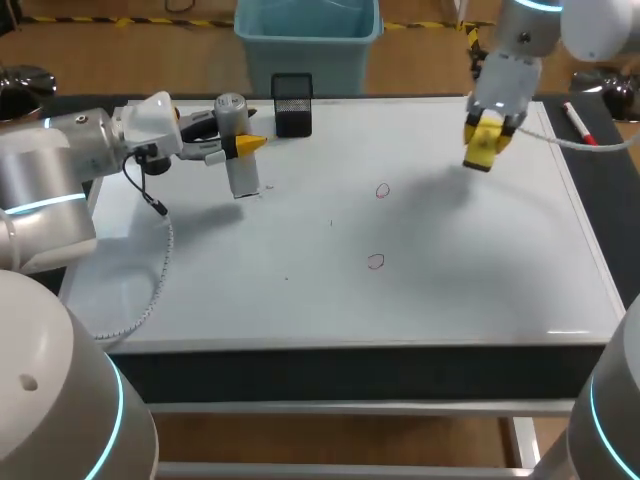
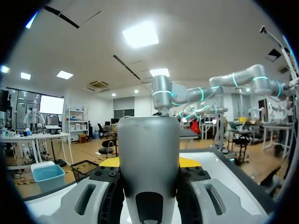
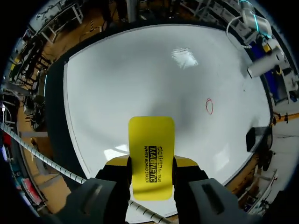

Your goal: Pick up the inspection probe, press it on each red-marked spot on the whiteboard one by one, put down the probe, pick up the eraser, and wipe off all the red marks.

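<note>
**Left arm.** The left end effector (image 1: 250,145) is pinching the inspection probe (image 1: 240,175), one finger on each side of the grey cylindrical body. In the left wrist view the probe (image 2: 148,158) fills the gap between the two fingers, and a yellow fingertip (image 2: 189,162) shows at its flank. The probe stands roughly upright over the rear left area of the whiteboard (image 1: 450,280). It is well apart from both marks. Its lower end is clear of the board surface.

**Right arm.** The right end effector (image 1: 487,135) is closed on the eraser (image 1: 482,150), a flat yellow block gripped by its two long edges. In the right wrist view the eraser (image 3: 152,156) projects ahead of the fingers. It is held clear above the rear right area of the whiteboard (image 3: 140,79), which carries its shadow.

**Work surface.** The whiteboard lies flat on the bench (image 1: 605,190). It carries a rear red mark (image 1: 382,190) and a front red mark (image 1: 375,262), both small outlined loops near the middle of the board. One of them shows ahead of the eraser in the right wrist view.

**Other items.** A black mesh holder (image 1: 292,105) stands at the rear edge, just beside the probe. A red marker (image 1: 578,122) lies on the bench to the right of the board.
</note>
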